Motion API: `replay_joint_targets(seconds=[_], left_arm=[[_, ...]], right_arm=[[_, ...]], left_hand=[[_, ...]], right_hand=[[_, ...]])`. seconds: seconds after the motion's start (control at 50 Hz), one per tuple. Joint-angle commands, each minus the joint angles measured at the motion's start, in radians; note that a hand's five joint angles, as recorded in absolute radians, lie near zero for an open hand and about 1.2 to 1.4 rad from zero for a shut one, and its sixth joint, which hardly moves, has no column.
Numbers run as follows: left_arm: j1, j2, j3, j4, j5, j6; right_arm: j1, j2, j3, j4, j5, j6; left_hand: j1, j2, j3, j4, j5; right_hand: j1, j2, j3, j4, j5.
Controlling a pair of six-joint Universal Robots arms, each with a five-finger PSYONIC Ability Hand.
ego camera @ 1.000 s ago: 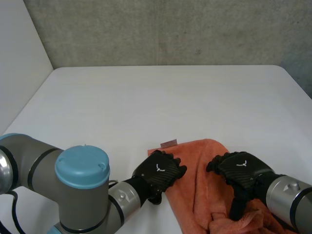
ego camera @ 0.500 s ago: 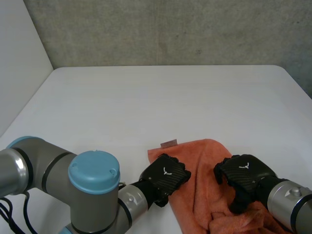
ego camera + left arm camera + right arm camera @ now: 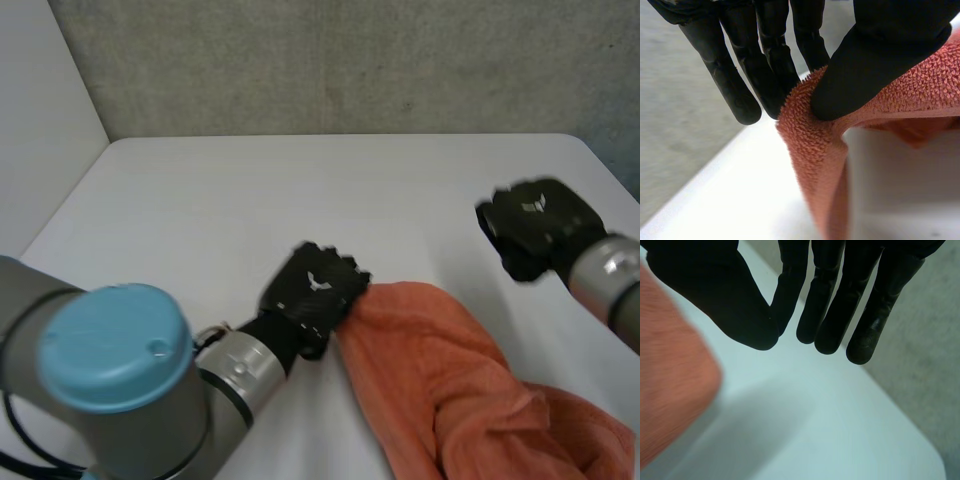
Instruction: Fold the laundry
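Head view: we see orange towel (image 3: 450, 390) heaped at near right of white table (image 3: 250, 200). Our left hand (image 3: 312, 288) grips its far-left corner. Left wrist view: thumb pinches terry edge against fingers (image 3: 774, 65). Farther right, our right hand (image 3: 535, 225) sits apart from towel, fingers straight, holding nothing.

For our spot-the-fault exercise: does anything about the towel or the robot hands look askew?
Yes. The orange towel lies crumpled in a heap, not spread flat. Only the left robot hand pinches its edge; the right robot hand hovers nearly shut, apart from it.
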Motion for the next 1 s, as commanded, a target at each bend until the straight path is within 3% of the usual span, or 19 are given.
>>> replay_joint_targets(seconds=[0.02,0.1,0.12,0.14,0.16,0.22,0.34,0.38,0.54,0.68,0.8,1.0], left_arm=[[0.040,0.133,-0.055,-0.010,-0.203,0.007],[0.069,0.197,-0.088,-0.003,-0.255,0.007],[0.069,0.197,-0.088,-0.003,-0.255,0.007],[0.095,0.212,-0.094,-0.004,-0.255,0.005],[0.121,0.221,-0.097,-0.006,-0.254,0.004],[0.149,0.225,-0.097,-0.006,-0.252,0.004],[0.176,0.215,-0.090,-0.001,-0.252,0.005],[0.215,0.186,-0.082,0.002,-0.252,0.005],[0.270,0.094,-0.044,0.004,-0.245,0.005],[0.318,0.057,-0.044,0.005,-0.237,0.004],[0.316,0.062,-0.050,0.004,-0.235,0.004],[0.304,0.068,-0.061,0.004,-0.235,0.004]], right_arm=[[0.138,0.272,-0.281,-0.154,0.021,0.125],[0.170,0.403,-0.412,-0.122,0.075,0.154],[0.183,0.401,-0.422,-0.079,0.100,0.162],[0.183,0.401,-0.422,-0.078,0.100,0.162],[0.199,0.388,-0.417,-0.036,0.117,0.177],[0.232,0.352,-0.381,0.038,0.137,0.247],[0.230,0.204,-0.253,0.130,0.126,0.367],[0.230,0.087,-0.142,0.155,0.114,0.407],[0.233,-0.083,0.084,0.156,0.059,0.427],[0.288,-0.048,0.222,0.075,0.045,0.510],[0.308,0.077,0.213,0.020,0.045,0.560],[0.316,0.091,0.199,0.009,0.024,0.685]], left_hand=[[0.229,0.181,0.186,0.182,0.204],[0.229,0.181,0.186,0.182,0.204],[0.229,0.181,0.186,0.182,0.204],[0.229,0.181,0.186,0.182,0.204],[0.229,0.181,0.186,0.182,0.204],[0.229,0.181,0.186,0.182,0.204],[0.229,0.181,0.186,0.182,0.204],[0.229,0.181,0.186,0.182,0.204],[0.229,0.181,0.186,0.182,0.204],[0.229,0.181,0.186,0.182,0.204],[0.229,0.181,0.186,0.182,0.204],[0.229,0.181,0.186,0.182,0.204]], right_hand=[[0.405,0.219,0.217,0.208,0.230],[0.405,0.219,0.217,0.208,0.230],[-0.036,-0.222,-0.224,-0.233,-0.211],[-0.040,-0.226,-0.228,-0.238,-0.215],[-0.421,-0.607,-0.609,-0.618,-0.596],[-0.533,-0.719,-0.721,-0.730,-0.708],[-0.598,-0.784,-0.786,-0.795,-0.773],[-0.634,-0.819,-0.821,-0.831,-0.808],[-0.595,-0.781,-0.783,-0.792,-0.770],[-0.625,-0.810,-0.812,-0.822,-0.799],[-0.628,-0.814,-0.815,-0.825,-0.802],[-0.607,-0.793,-0.795,-0.804,-0.782]])
